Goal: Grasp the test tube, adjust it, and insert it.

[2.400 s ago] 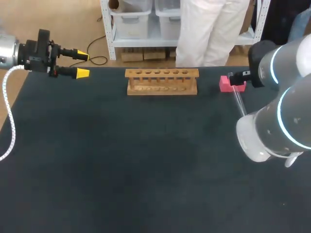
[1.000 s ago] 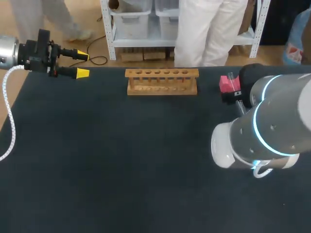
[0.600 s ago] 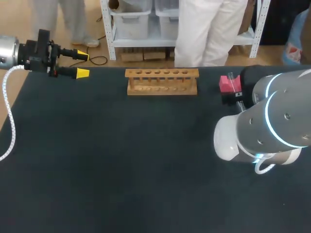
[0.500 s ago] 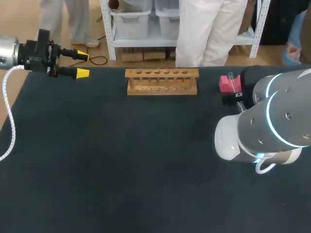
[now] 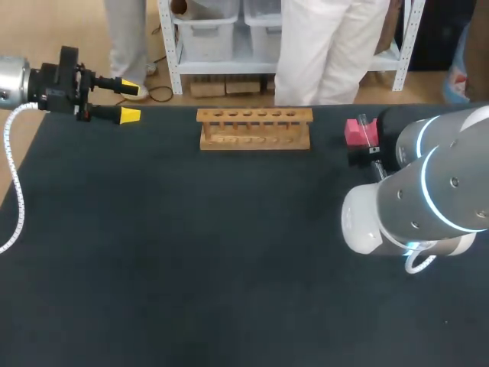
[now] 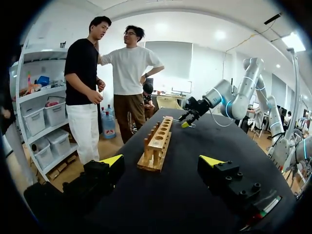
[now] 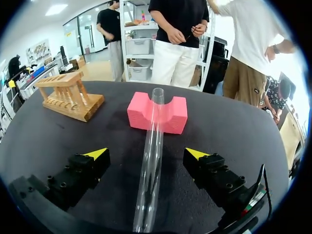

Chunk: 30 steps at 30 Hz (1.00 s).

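A clear test tube (image 7: 151, 156) lies on the dark table, its open end resting in the notch of a pink foam block (image 7: 168, 114). My right gripper (image 7: 147, 153) is open and straddles the tube's lower half, with both yellow tips clear of the glass. From above, my right arm hides most of the tube (image 5: 366, 127) beside the pink block (image 5: 354, 131). The wooden rack (image 5: 254, 128) stands empty at the table's far middle. My left gripper (image 5: 131, 102) hangs open and empty at the far left corner, pointing along the table toward the rack (image 6: 157, 144).
The right arm's bulky elbow (image 5: 382, 218) hangs over the table's right side. A white cable (image 5: 14, 183) trails from the left arm along the left edge. Dark bare tabletop (image 5: 199, 252) stretches from the rack to the near edge.
My right arm has swung in over the tube and pink block, then only drifted slightly right. The left arm has not moved.
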Each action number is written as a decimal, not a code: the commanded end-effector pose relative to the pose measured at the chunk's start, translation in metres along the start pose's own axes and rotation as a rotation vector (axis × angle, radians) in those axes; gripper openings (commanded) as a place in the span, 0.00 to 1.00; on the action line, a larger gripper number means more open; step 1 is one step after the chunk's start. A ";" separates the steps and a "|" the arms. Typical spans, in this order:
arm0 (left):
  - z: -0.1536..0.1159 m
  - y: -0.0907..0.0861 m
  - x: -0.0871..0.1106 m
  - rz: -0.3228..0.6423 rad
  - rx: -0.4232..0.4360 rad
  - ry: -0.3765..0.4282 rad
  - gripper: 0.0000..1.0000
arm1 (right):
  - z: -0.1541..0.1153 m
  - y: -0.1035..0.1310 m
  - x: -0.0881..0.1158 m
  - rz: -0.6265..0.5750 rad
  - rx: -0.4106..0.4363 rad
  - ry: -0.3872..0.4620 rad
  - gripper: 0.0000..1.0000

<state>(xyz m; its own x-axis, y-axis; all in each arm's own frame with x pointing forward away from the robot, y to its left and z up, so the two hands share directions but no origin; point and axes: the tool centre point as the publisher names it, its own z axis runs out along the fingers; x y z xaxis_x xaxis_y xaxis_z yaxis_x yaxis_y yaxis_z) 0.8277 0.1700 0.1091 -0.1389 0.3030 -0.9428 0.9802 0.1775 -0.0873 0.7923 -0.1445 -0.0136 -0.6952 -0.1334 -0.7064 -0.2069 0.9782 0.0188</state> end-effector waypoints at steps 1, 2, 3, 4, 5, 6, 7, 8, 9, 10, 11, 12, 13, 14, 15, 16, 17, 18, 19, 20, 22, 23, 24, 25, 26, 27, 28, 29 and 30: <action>0.000 -0.001 0.001 0.001 -0.003 0.000 1.00 | 0.002 -0.001 0.000 0.002 -0.005 0.003 0.85; 0.000 -0.001 0.001 0.001 -0.003 0.000 1.00 | 0.003 -0.001 0.001 0.004 -0.005 0.005 0.77; 0.000 -0.001 0.001 0.001 -0.003 0.000 1.00 | 0.003 -0.001 0.002 0.005 -0.005 0.008 0.70; 0.000 -0.001 0.001 0.001 -0.003 0.000 1.00 | 0.003 -0.001 0.002 0.006 -0.005 0.009 0.65; 0.000 -0.001 0.001 0.001 -0.003 0.000 1.00 | 0.003 -0.001 0.003 0.006 -0.007 0.012 0.52; 0.000 -0.001 0.001 0.001 -0.003 0.000 1.00 | 0.003 -0.001 0.004 -0.004 -0.009 0.026 0.47; 0.000 -0.001 0.001 0.001 -0.003 0.000 1.00 | 0.004 0.000 0.004 -0.019 -0.003 0.034 0.43; 0.000 -0.001 0.001 0.001 -0.003 0.000 1.00 | 0.004 0.001 0.004 -0.016 -0.004 0.035 0.43; 0.000 -0.001 0.001 0.001 -0.003 0.000 1.00 | 0.004 0.001 0.004 -0.013 -0.006 0.035 0.45; 0.000 -0.001 0.001 0.001 -0.003 0.000 1.00 | 0.004 0.001 0.004 -0.013 -0.007 0.036 0.48; 0.000 -0.001 0.001 0.001 -0.003 0.000 1.00 | 0.004 0.001 0.004 -0.012 -0.007 0.037 0.49; 0.000 -0.001 0.001 0.001 -0.003 0.000 1.00 | 0.004 0.001 0.004 -0.011 -0.007 0.037 0.49; 0.000 -0.001 0.001 0.001 -0.003 0.000 1.00 | 0.004 0.001 0.004 -0.009 -0.007 0.038 0.49; 0.000 -0.001 0.001 0.001 -0.003 0.000 1.00 | 0.004 0.001 0.004 -0.008 -0.006 0.039 0.49; 0.000 -0.001 0.001 0.001 -0.003 0.000 1.00 | 0.004 0.001 0.004 -0.007 -0.005 0.040 0.50; 0.000 -0.001 0.001 0.001 -0.003 0.000 1.00 | 0.003 0.000 0.004 -0.005 -0.003 0.040 0.53; 0.000 -0.001 0.001 0.001 -0.003 0.000 1.00 | 0.003 0.000 0.004 -0.004 -0.001 0.041 0.55; 0.000 -0.001 0.001 0.001 -0.003 0.000 1.00 | 0.003 0.000 0.004 -0.003 0.000 0.042 0.54; 0.000 -0.001 0.001 0.001 -0.003 0.000 1.00 | 0.003 -0.001 0.004 -0.002 0.001 0.043 0.49; 0.000 -0.001 0.001 0.001 -0.003 0.000 1.00 | 0.003 -0.001 0.004 -0.002 0.002 0.044 0.46; 0.000 -0.001 0.001 0.001 -0.003 0.000 1.00 | 0.003 -0.001 0.005 -0.002 0.002 0.049 0.44; 0.000 -0.001 0.001 0.001 -0.003 0.000 1.00 | 0.003 -0.001 0.005 -0.002 0.002 0.050 0.44; 0.000 -0.001 0.001 0.001 -0.003 0.000 1.00 | 0.003 -0.001 0.005 -0.002 0.001 0.051 0.38; 0.000 -0.001 0.001 0.001 -0.003 0.000 1.00 | 0.003 -0.001 0.005 -0.002 -0.001 0.053 0.34; 0.000 -0.001 0.001 0.001 -0.003 0.000 1.00 | 0.003 -0.001 0.005 -0.002 -0.002 0.054 0.29; 0.000 -0.001 0.001 0.001 -0.003 0.000 1.00 | 0.003 -0.001 0.005 -0.003 -0.002 0.055 0.26; 0.000 -0.001 0.001 0.001 -0.003 0.000 1.00 | 0.003 -0.001 0.005 -0.004 -0.003 0.057 0.22; 0.000 -0.001 0.001 0.001 -0.003 0.000 1.00 | 0.003 -0.001 0.005 -0.005 -0.004 0.058 0.17; 0.000 -0.001 0.001 0.001 -0.003 0.000 1.00 | 0.004 -0.001 0.005 -0.005 -0.004 0.059 0.14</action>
<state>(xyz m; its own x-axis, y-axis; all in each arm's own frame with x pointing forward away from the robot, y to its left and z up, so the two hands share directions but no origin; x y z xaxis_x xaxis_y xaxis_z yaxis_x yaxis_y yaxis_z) 0.8277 0.1700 0.1091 -0.1389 0.3030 -0.9428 0.9802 0.1776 -0.0874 0.7910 -0.1461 -0.0212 -0.7291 -0.1466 -0.6685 -0.2131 0.9769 0.0181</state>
